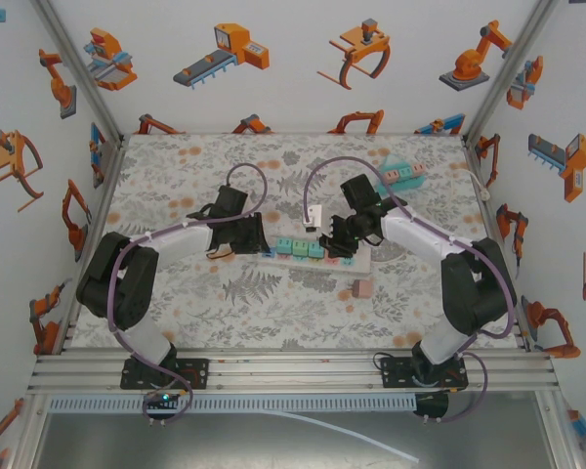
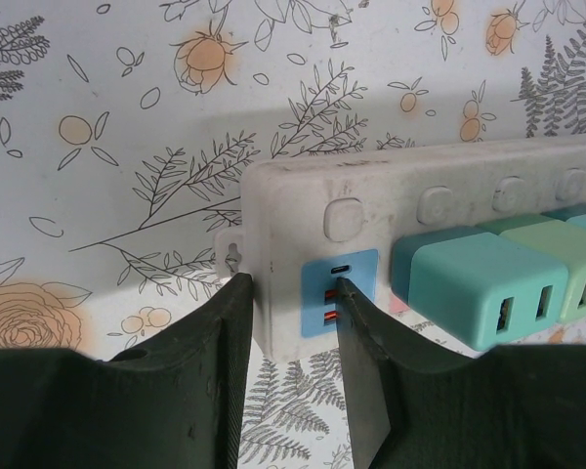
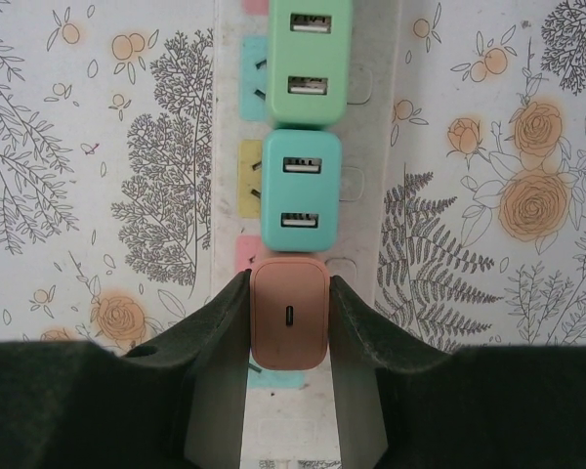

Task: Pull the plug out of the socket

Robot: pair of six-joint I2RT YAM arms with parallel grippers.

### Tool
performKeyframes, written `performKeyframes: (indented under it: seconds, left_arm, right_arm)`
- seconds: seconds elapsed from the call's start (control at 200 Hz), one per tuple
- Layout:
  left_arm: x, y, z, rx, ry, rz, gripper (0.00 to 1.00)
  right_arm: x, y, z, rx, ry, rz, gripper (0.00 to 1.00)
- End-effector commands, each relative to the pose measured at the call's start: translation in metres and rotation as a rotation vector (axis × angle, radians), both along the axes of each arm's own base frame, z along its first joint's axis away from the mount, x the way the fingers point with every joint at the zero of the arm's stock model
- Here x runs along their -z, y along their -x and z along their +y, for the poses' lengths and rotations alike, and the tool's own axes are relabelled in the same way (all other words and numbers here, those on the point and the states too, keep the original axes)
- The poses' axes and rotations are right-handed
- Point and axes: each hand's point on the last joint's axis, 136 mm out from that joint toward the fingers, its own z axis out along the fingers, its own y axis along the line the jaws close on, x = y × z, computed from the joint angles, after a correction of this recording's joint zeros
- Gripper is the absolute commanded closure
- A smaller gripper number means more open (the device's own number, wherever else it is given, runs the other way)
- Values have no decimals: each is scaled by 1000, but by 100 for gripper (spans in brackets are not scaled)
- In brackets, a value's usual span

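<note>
The plug (image 3: pixel 289 332) is grasped by the right claw (image 3: pixel 289 290), with the strip (image 3: pixel 371 147) running lengthwise straight ahead. Whether the left claw (image 2: pixel 291 291) grips cannot be told.

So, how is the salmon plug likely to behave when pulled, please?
Probably rigid: the salmon plug is a smooth, hard block, so it may slip in the right claw. The power strip looks light and might lift with it, though the left claw straddles its end.
</note>
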Motion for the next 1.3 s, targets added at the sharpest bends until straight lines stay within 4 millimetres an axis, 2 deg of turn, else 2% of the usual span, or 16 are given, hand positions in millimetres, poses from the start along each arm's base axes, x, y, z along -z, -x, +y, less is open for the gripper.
performKeyframes:
  seconds: [0.0,0.07,0.155,0.436,0.636,0.996,1.132,1.297]
  left_arm:
    - [70,54,56,51,-386,176,60]
    - [71,56,56,77,-433,174,60]
    - [73,57,51,81,-409,182,60]
    - [76,58,50,68,-395,193,60]
    - [74,57,50,65,-393,188,60]
    - [70,57,48,59,-378,184,59]
    - [60,56,43,59,-341,173,59]
    - [25,48,27,50,-228,116,57]
  right_arm:
    - [-28,-11,21,-24,-101,-34,98]
    - [-24,-12,22,-18,-101,-16,99]
    - [-21,-10,23,-22,-107,-12,99]
    - [-39,-10,22,-19,-117,-57,99]
    - [-37,-7,17,-10,-97,-60,100]
    - [-46,-2,12,-3,-102,-87,100]
    - [-54,1,9,10,-111,-94,100]
    - [-84,0,7,140,-180,-89,100]
